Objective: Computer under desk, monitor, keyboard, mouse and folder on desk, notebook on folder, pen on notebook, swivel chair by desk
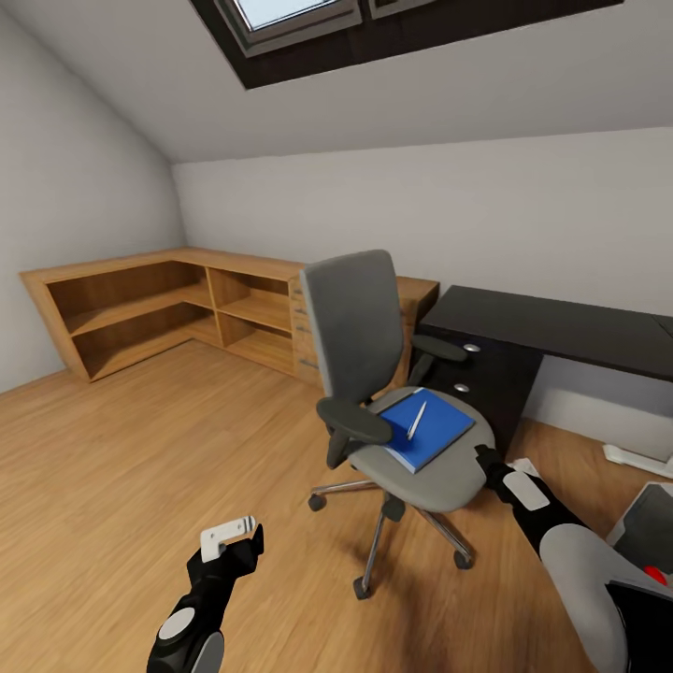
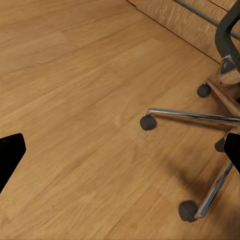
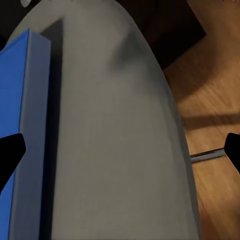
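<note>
The grey swivel chair (image 1: pixel 360 350) stands on the floor in front of the black desk (image 1: pixel 561 327). The blue folder (image 1: pixel 430 432) lies on its seat, and the pen (image 1: pixel 417 421) rests on the folder. My right gripper (image 1: pixel 486 458) is open at the seat's right edge, close to the folder (image 3: pixel 15 125) and the grey seat (image 3: pixel 115 140). My left gripper (image 1: pixel 234 540) hangs open and empty over the floor, left of the chair's star base (image 2: pixel 200 117). The grey computer (image 1: pixel 645 528) with its red light stands at the lower right. The monitor, keyboard, mouse and notebook are out of view.
Light-wood low shelving (image 1: pixel 187 308) runs along the far left corner behind the chair. The desk's black drawer unit (image 1: pixel 486 374) sits just behind the seat, and its white foot (image 1: pixel 636 458) lies on the floor to the right. Open wood floor spreads to the left.
</note>
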